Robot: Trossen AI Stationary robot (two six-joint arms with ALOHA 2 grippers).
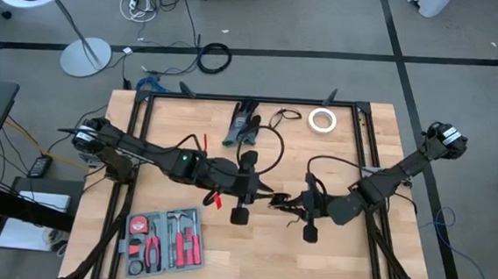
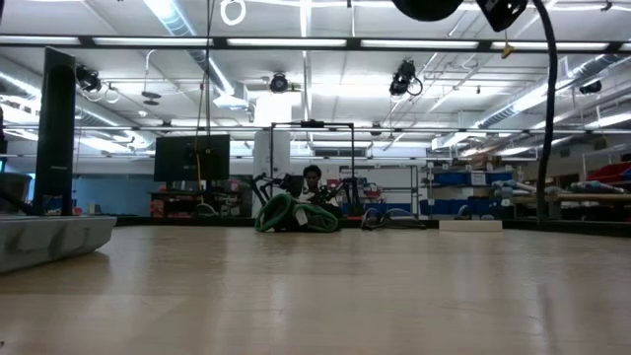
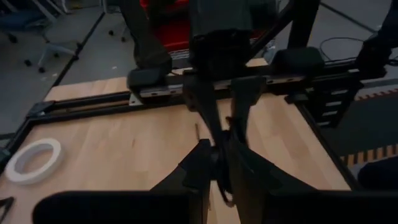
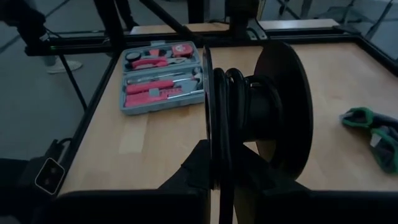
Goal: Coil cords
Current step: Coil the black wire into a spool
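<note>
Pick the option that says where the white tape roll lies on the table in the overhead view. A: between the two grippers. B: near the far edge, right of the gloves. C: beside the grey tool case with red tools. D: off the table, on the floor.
B: the white tape roll lies near the table's far edge, right of the gloves, far from the tool case.

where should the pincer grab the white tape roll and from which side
Grip the white tape roll by its ring wall, one finger in the hole and one outside, coming straight down. It lies flat on the table, so its sides likely offer little to pinch. The left pincer and right pincer are both at mid-table with the cord.
</note>
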